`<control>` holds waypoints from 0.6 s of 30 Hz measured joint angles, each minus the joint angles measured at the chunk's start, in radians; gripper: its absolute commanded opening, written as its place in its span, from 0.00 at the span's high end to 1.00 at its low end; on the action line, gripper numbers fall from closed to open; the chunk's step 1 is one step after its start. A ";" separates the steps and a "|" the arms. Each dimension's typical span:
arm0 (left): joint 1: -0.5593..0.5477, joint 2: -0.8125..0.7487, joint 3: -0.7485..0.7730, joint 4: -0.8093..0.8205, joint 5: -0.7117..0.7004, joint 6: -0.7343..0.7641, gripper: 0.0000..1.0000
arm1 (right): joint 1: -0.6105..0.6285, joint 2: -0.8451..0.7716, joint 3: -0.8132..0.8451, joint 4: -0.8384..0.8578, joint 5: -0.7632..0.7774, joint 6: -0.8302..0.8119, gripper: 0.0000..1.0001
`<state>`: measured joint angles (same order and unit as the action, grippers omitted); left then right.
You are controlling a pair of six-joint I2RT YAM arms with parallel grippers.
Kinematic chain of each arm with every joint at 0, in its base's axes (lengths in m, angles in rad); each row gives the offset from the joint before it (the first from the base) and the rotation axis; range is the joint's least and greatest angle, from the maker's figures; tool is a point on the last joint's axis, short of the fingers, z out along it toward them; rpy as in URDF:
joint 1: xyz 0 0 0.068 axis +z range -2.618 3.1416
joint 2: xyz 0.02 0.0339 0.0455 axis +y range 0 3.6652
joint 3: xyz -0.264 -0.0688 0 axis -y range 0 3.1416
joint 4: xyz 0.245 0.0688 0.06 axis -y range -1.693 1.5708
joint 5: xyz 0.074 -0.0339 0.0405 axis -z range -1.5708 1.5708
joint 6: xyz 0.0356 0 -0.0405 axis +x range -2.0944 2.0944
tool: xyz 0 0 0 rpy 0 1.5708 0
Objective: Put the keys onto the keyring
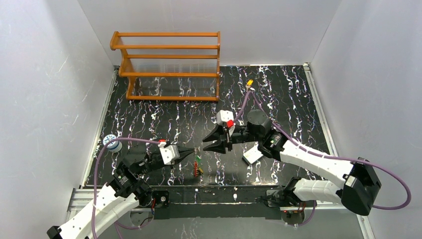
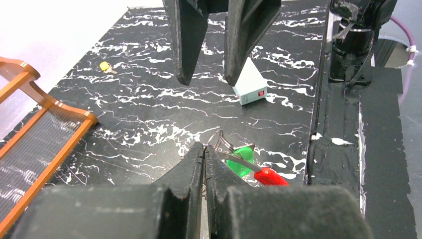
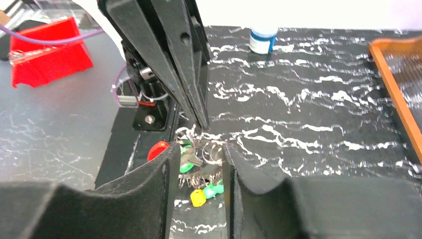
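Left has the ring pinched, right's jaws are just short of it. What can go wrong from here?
1. The left gripper holds the keyring only by thin wire at its fingertips, so a nudge could twist it or pull it free.
2. The right gripper is open just short of the ring and the hanging keys. Closing may catch keys, not wire.
3. The loose yellow key lies far back, not yet fetched.

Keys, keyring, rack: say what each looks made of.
Keys: glossy coloured heads, likely plastic; the blades are too small to judge. Keyring: thin shiny silvery wire loops, apparently metal. Rack: orange-brown glossy frame, wood or wood-look; shelves ribbed and see-through, probably plastic.
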<state>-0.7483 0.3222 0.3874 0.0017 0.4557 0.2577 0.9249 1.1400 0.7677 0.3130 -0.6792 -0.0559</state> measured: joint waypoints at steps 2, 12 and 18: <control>0.000 -0.016 -0.006 0.009 0.000 -0.004 1.00 | 0.000 0.004 0.000 0.050 -0.032 0.026 0.58; 0.000 -0.020 -0.015 0.024 0.001 -0.011 1.00 | 0.017 0.112 0.001 0.154 -0.089 0.136 0.58; 0.000 -0.016 -0.015 0.024 0.000 -0.011 1.00 | 0.042 0.122 0.001 0.146 -0.020 0.140 0.60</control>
<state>-0.7483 0.3061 0.3725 0.0254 0.4561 0.2462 0.9672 1.2625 0.7685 0.4587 -0.6991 0.0837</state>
